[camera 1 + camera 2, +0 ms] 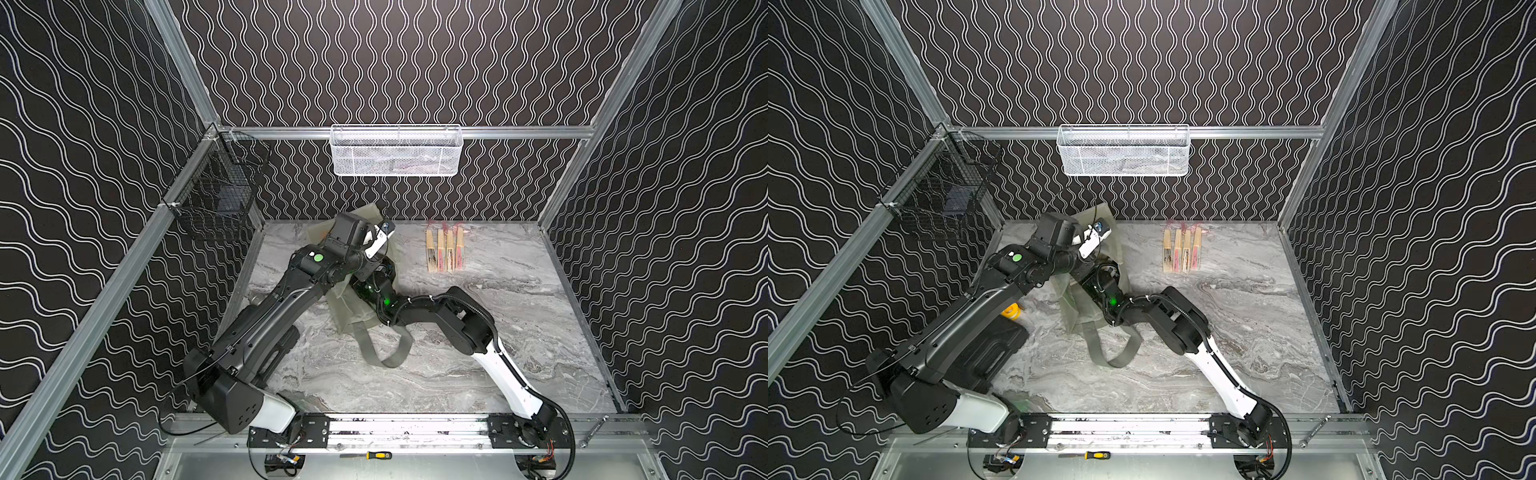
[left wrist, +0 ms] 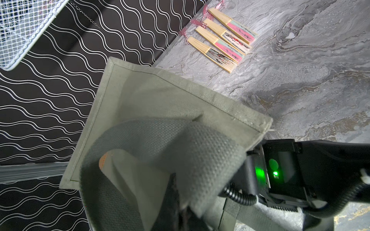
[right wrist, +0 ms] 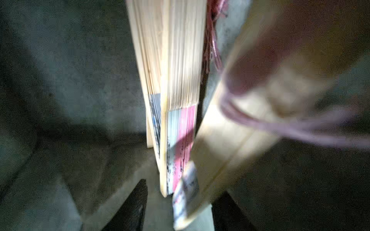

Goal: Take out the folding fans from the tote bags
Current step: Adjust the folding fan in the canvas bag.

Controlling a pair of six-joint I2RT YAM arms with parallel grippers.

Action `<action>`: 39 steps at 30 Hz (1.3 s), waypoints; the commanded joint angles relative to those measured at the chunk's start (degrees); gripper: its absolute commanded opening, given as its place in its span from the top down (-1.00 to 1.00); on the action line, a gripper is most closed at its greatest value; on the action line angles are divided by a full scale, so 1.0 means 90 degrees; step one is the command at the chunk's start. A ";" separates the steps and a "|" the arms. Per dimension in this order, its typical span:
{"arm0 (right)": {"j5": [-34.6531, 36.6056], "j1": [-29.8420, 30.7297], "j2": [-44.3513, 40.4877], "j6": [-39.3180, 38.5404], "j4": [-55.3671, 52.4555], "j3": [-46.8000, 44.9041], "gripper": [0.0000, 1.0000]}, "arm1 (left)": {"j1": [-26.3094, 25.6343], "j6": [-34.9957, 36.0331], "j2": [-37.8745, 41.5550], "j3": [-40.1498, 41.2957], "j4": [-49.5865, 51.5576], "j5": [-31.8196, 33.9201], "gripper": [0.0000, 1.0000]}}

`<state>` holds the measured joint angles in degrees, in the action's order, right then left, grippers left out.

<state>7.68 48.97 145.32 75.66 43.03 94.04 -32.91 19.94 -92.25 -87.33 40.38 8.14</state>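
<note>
Mid-extraction here: four folding fans [image 1: 444,250] are lined up in a neat row on the marble table [image 1: 457,374] by the back wall, well apart from the tote bag [image 2: 160,94]. So I'd call this the "fish out the next one" step, with more to go.

The left gripper [image 2: 177,202] is clenched tight. As far as I can judge it's pinching the strap [image 2: 160,140], with the bag's top layer lifted so the mouth gapes. The right gripper [image 3: 181,192] is buried inside the bag, and only its wrist view shows anything. Its jaws stand apart on either side of the ends of the remaining fans [image 3: 180,70], at least two of them lying close together. It's dim and blurry in there, so I can't tell if it has actually bitten down on one.

Next I'd want a firm squeeze on a single fan, not a pair, then a straight pull back out through the mouth. I'd watch the pink tassel cords [image 3: 212,40] — they look ready to snag on a neighbour.
</note>
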 commanded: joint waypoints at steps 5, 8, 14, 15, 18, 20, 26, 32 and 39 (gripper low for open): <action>-0.0353 -0.0070 0.0399 0.0465 -0.0064 0.0537 0.18 | -0.0005 0.0063 0.0002 -0.0058 -0.0336 -0.0098 1.00; -0.0345 -0.0070 0.0436 0.0495 -0.0104 0.0586 0.26 | 0.0003 0.0068 0.0005 -0.0060 -0.0322 -0.0109 1.00; -0.0441 -0.0108 0.0523 0.0568 -0.0052 0.0672 0.46 | -0.0001 0.0069 0.0000 -0.0059 -0.0317 -0.0104 1.00; -0.0455 -0.0109 0.0523 0.0559 -0.0049 0.0665 0.49 | 0.0002 0.0070 0.0003 -0.0053 -0.0322 -0.0104 1.00; -0.0497 -0.0114 0.0477 0.0526 -0.0007 0.0628 0.58 | -0.0005 0.0070 0.0009 -0.0054 -0.0335 -0.0096 1.00; -0.0606 -0.0118 0.0384 0.0494 -0.0012 0.0574 0.61 | -0.0005 0.0078 0.0015 -0.0054 -0.0330 -0.0095 1.00; -0.0769 -0.0104 -0.0089 0.0010 -0.0108 0.0221 0.70 | 0.0002 0.0077 0.0037 -0.0045 -0.0331 -0.0083 1.00; -0.0726 -0.0108 -0.0600 -0.0587 -0.0138 -0.0302 0.78 | 0.0003 0.0078 0.0007 -0.0054 -0.0329 -0.0085 1.00; -0.0875 -0.0099 -0.1211 -0.1283 -0.0307 -0.0869 0.84 | 0.0000 0.0088 0.0005 -0.0048 -0.0333 -0.0065 1.00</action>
<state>-0.30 47.99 136.86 68.29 40.03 87.33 -32.93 19.94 -92.27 -87.33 39.53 7.88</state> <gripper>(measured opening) 0.104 0.056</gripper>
